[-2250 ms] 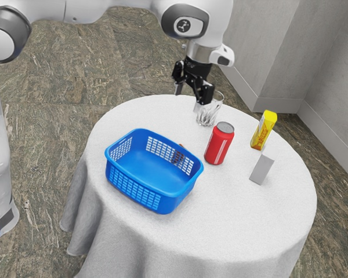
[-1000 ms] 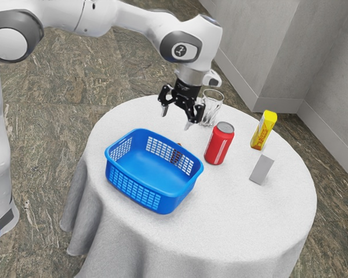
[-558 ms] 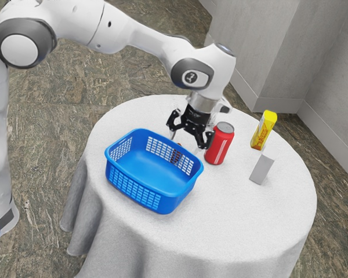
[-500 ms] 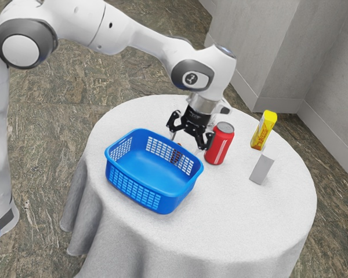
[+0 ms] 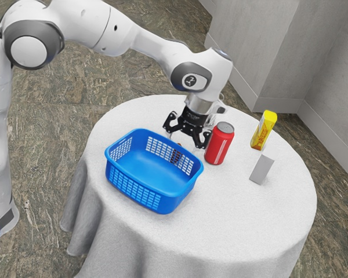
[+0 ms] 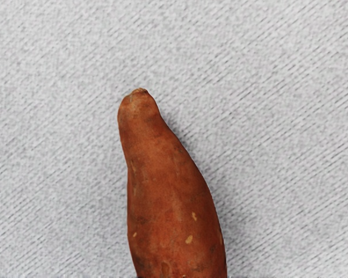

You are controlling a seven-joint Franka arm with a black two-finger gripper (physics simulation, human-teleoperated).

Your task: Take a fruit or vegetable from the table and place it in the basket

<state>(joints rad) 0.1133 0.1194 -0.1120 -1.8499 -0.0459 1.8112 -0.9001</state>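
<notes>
Evidently poised with the gripper (image 5: pixel 185 144) spread wide, close above the sweet potato (image 6: pixel 168 191). Lying on the white-covered desk (image 5: pixel 238 220), just outside the blue basket (image 5: pixel 127 183), glimpsed dark red through its mesh, near the red can (image 5: pixel 219 145). Long and russet-orange in the wrist view, swelling from a narrow, blunt, browner tip, gently bent, mottled with darker patches, dotted with small yellowish flecks, and casting soft shade alongside.
</notes>
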